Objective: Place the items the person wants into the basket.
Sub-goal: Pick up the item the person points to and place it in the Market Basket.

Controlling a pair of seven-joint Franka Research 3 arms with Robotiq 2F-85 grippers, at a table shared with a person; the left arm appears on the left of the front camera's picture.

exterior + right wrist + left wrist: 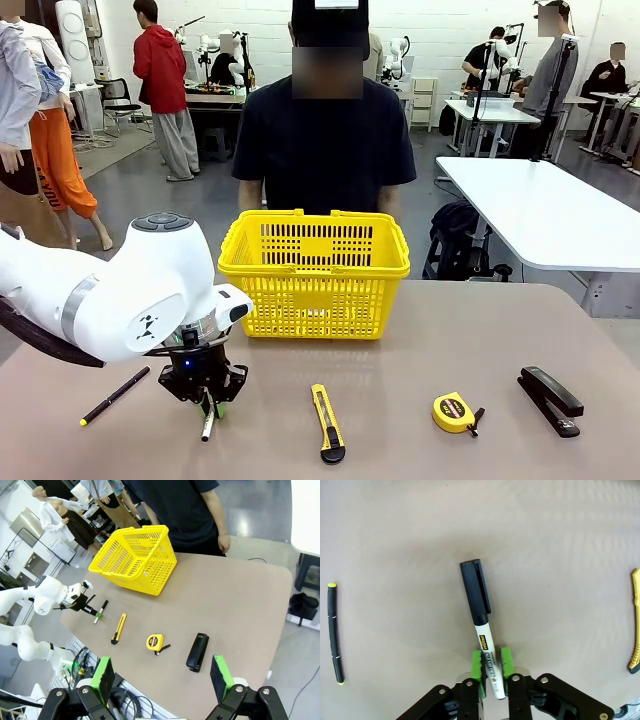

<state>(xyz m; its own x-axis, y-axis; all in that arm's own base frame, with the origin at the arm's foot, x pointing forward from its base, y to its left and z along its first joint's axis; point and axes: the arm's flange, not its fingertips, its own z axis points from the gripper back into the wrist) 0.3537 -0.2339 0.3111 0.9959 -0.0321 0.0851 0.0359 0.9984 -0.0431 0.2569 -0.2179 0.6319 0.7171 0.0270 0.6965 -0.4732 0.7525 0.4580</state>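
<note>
Starting at the far left, the thin black pen (115, 396) is lying on the desk (400, 360), nearer to me than the basket (313, 272) and well off to its left; I am leaving it alone, since it is not one of the wanted items. Just right of it, in front of the basket's left corner, my left end effector (491, 661) is pointing straight down with its green pads (476, 666) closing snugly on the white barrel of the marker (482, 630). I am gripping low on the barrel, so the black cap is sticking out free beyond the fingers. Whether the marker is off the desk yet I cannot tell.

The basket is sitting open at the far edge, right in front of the person (322, 140), ready for a drop from above. In front of its middle the utility knife (327, 423) is waiting, and to its near right the tape measure (453, 411), then the stapler (550, 399).

My right end effector (163, 672) is hanging high above the desk, well away from the basket, spread wide and gripping nothing.
</note>
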